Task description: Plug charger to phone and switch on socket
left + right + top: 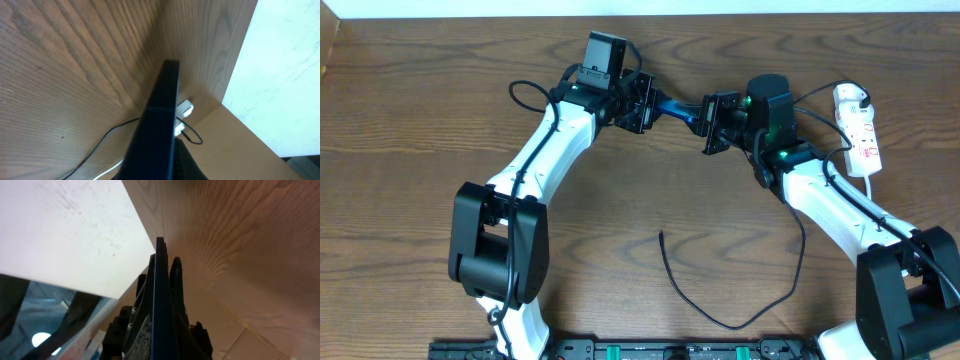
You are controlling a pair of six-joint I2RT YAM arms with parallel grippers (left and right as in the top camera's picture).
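Phone: we find the slim, black-edged phone with the blue-teal screen (677, 108) held between the two arms at the far middle of the brown wood-grain worktop (420, 110). It seems raised off the worktop, and its long axis runs left to right.
Left pincer: the left pincer (648, 104) is clamped on the phone's left end. Its wrist view shows the phone (155, 125) edge-on.
Right pincer: the right pincer (710, 118) is clamped on the phone's right end. Its wrist view shows the phone (161, 310) edge-on between dark fingers (176, 280).
Charger: the long thin black charger cable (698, 305) lies in a loose loop on the worktop. Its small plug tip (661, 236) lies free and well apart from the phone, on the side towards the arm bases.
Socket: the narrow white socket strip with red marks (867, 140) lies at the far right, beside the right arm. The switch position is too small to tell.
Key relation: we judge the plug tip about equally far from both pincers. One pincer must let go of the phone to fetch it.
Port end: we cannot tell which end of the phone carries it.
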